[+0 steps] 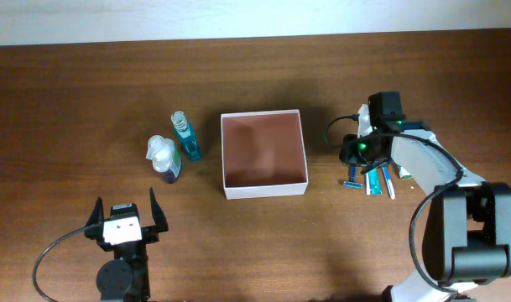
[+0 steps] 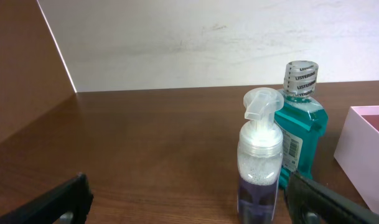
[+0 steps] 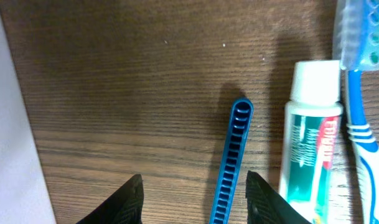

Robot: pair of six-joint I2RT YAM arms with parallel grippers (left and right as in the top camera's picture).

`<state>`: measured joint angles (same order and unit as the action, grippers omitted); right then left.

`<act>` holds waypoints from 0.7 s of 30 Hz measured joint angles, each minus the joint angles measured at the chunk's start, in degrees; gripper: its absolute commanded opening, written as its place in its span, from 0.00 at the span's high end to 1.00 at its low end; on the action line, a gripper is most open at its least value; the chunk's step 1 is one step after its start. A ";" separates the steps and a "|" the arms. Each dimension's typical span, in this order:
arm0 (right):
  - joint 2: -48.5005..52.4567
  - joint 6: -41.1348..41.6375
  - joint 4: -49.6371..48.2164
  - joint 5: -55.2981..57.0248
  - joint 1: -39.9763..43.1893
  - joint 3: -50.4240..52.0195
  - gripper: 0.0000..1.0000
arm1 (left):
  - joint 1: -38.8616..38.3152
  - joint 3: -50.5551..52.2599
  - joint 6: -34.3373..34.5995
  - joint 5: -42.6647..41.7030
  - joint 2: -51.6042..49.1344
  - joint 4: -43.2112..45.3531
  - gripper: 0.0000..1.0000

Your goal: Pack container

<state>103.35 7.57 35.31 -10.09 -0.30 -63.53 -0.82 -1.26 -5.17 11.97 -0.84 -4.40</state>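
Two grippers, the left spread wide, the right partly open: my left gripper (image 1: 125, 216) holds nothing near the surface's (image 1: 70, 101) near edge, and my right gripper (image 3: 195, 200) straddles a blue ribbed plastic razor handle (image 3: 229, 162). The square white-walled, reddish-brown-lined container (image 1: 263, 151) sits mid-surface.

The overhead camera looked straight down from well above, taking in the whole table (image 1: 70, 101) with the container (image 1: 264, 190) near its middle. The left wrist camera sat low over the table and faced level toward the back wall (image 2: 177, 43). It saw the pump bottle (image 2: 259, 168) and mouthwash bottle (image 2: 301, 124) close up, with a corner of the container at its right edge, all shared with the overhead view. The right wrist camera pointed straight down, very near the razor (image 3: 231, 162), toothpaste tube (image 3: 310, 143) and toothbrush (image 3: 357, 93), which the overhead view showed small, right of the container.
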 measured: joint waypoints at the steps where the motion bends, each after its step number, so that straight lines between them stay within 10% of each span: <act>1: 0.42 -0.02 -0.02 0.00 0.00 0.00 0.54 | 0.00 0.00 0.00 0.00 0.00 0.00 0.01; 21: 3.34 0.07 -0.20 2.93 0.00 0.15 0.96 | 0.00 0.00 0.00 0.00 0.00 0.00 0.01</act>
<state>106.69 7.64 35.11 -7.16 -0.30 -63.37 -0.82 -1.26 -5.17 11.97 -0.84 -4.40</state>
